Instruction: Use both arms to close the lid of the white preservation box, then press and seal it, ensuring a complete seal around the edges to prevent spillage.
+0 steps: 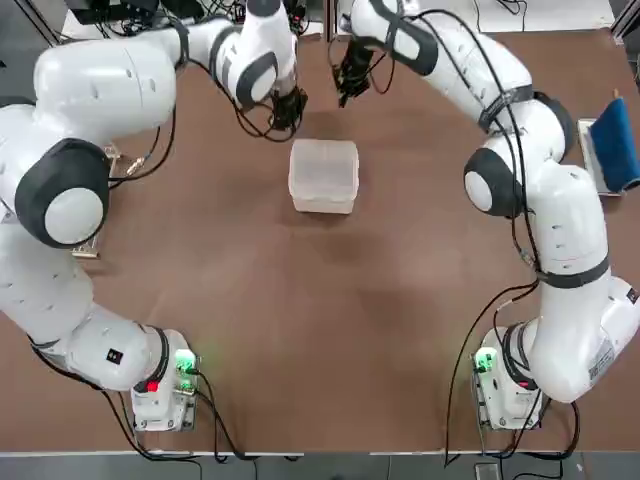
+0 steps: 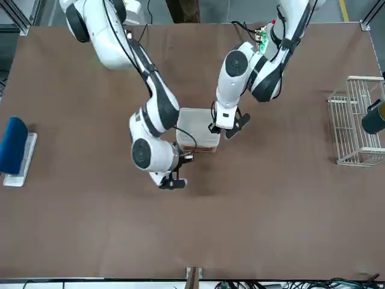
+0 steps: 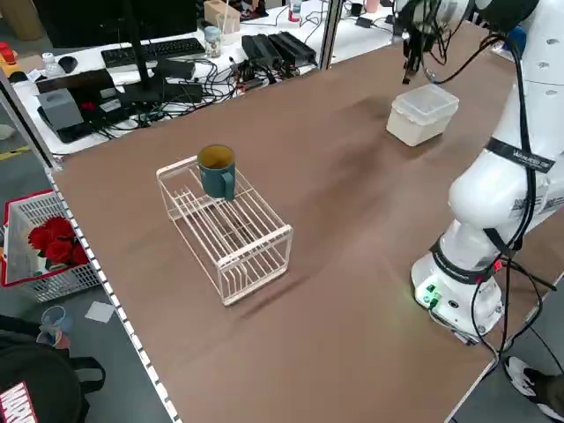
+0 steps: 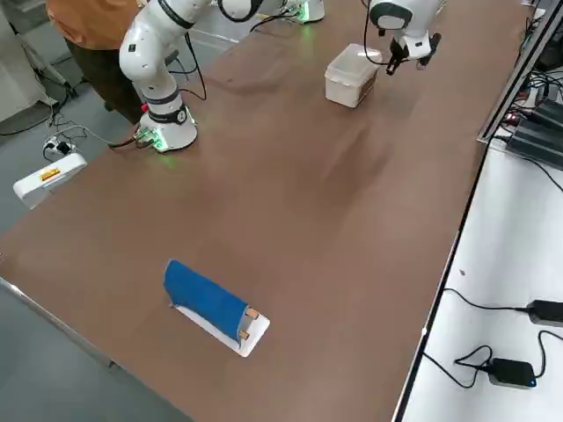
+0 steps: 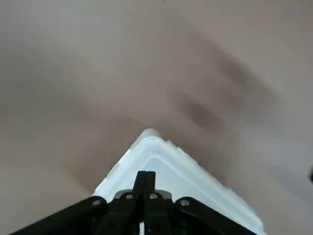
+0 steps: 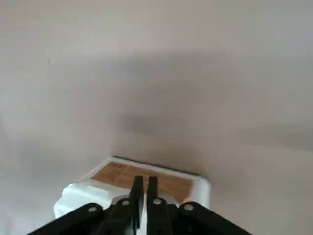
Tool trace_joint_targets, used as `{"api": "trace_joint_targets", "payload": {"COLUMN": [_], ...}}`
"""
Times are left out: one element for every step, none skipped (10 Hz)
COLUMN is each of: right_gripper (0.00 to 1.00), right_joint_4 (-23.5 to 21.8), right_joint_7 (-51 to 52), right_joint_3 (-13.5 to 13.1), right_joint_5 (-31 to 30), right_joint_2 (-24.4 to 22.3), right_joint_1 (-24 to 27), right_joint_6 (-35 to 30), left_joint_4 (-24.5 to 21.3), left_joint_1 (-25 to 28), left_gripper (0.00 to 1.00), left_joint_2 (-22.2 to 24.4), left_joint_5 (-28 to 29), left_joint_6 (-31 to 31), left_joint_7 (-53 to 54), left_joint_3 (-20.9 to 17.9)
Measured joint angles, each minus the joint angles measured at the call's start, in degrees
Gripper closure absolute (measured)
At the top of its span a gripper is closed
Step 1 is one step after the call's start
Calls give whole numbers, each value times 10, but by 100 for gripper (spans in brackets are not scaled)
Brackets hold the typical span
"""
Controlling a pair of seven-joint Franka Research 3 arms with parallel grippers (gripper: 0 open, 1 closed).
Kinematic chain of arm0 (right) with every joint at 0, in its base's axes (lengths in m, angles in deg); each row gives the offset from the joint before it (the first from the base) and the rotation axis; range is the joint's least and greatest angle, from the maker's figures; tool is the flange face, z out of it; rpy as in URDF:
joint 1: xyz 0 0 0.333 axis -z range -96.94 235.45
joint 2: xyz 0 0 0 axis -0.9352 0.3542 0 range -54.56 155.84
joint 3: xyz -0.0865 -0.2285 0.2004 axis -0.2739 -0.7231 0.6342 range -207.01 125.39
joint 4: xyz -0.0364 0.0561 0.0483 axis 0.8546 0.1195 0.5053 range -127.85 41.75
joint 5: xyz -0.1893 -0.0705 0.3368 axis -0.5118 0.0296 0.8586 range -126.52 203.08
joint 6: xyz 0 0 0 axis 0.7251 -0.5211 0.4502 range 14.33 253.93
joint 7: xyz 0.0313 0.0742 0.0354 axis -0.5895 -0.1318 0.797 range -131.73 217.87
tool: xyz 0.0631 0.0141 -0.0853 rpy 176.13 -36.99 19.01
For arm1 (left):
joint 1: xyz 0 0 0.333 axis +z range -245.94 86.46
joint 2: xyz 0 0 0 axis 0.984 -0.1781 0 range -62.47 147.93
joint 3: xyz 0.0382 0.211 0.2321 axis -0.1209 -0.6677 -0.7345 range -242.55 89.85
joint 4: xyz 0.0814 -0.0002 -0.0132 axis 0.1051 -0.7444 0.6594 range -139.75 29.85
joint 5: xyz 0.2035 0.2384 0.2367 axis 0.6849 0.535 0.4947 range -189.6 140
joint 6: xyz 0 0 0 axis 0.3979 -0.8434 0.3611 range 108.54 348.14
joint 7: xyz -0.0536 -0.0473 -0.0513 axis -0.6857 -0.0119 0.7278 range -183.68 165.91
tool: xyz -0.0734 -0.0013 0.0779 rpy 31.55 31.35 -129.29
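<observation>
White and translucent, your box [image 1: 323, 176] sits on the brown table [image 1: 320, 330] near the middle, toward the far side from the arm bases. Its lid [image 1: 324, 166] lies flat on top, closed over the box. From overhead the footprint looks close to square, with the slightly longer side running from the robot toward the far edge and the sides roughly parallel to the table edges.

Look at your left gripper [image 1: 287, 108]: it hangs just beyond the box's far-left corner, apart from it, with the fingers [image 5: 145, 182] pressed together on nothing. Your right gripper [image 1: 352, 78] hangs beyond the far-right corner, also clear of the box, its fingers [image 6: 152, 186] parted by only a narrow slit and empty.

Off to the robot's left you have a wire rack [image 3: 227, 227] with a teal mug [image 3: 217, 170] on it; to its right lies a blue object [image 4: 206, 299] on a white base.
</observation>
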Motion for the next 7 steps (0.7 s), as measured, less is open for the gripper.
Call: {"api": "trace_joint_targets", "payload": {"right_gripper": [84, 82, 76, 63, 49, 35, 19], "right_joint_4": [1, 0, -5, -14, -26, -33, -37], "right_joint_7": [22, 39, 64, 100, 131, 145, 149], "right_joint_3": [-32, -55, -74, -98, -123, -140, -147], "right_joint_5": [-22, -51, -67, -72, -73, -81, -99], "right_joint_2": [-20, -44, -68, -91, -112, -131, -151], "right_joint_1": [4, 10, 15, 19, 24, 33, 50], "right_joint_6": [-41, -73, -92, -102, -109, -116, -122], "left_joint_4": [43, 78, 103, 121, 130, 134, 137], "left_joint_1": [5, 18, 39, 61, 80, 97, 115], "left_gripper": [96, 93, 85, 72, 58, 50, 46], "left_joint_2": [5, 8, 10, 11, 14, 21, 33], "left_joint_5": [0, 1, 1, 1, 0, 0, 0], "left_joint_6": [-50, -92, -128, -161, -182, -202, -227], "left_joint_7": [8, 28, 65, 113, 152, 183, 224], "left_joint_3": [-1, -1, -1, -1, -1, -1, -1]}}
